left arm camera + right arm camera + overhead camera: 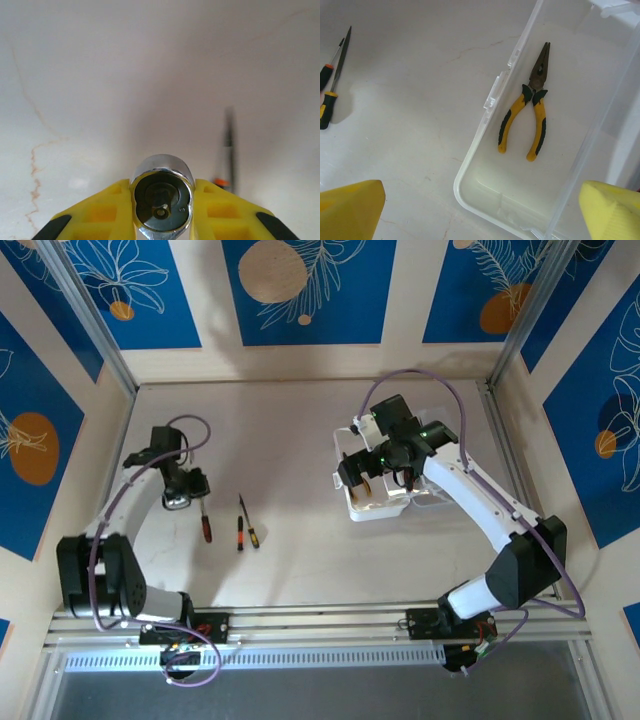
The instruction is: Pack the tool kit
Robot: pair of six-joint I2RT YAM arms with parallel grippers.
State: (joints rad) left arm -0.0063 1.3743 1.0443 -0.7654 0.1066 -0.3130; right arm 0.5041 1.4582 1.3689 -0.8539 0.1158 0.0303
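The counter point(290, 430) under me is pale and faintly veined, boxed in by cream walls with blue leaf-print panels point(305, 285). My left pincer point(161, 202) is clamped on the round head of the metal ratchet point(161, 175), with two screwdrivers point(240, 531) near on the right. My right pincer point(482, 200) hangs spread wide over the open translucent case point(470, 167) at the counter's right, yellow-handled pliers point(530, 107) lying flat inside.
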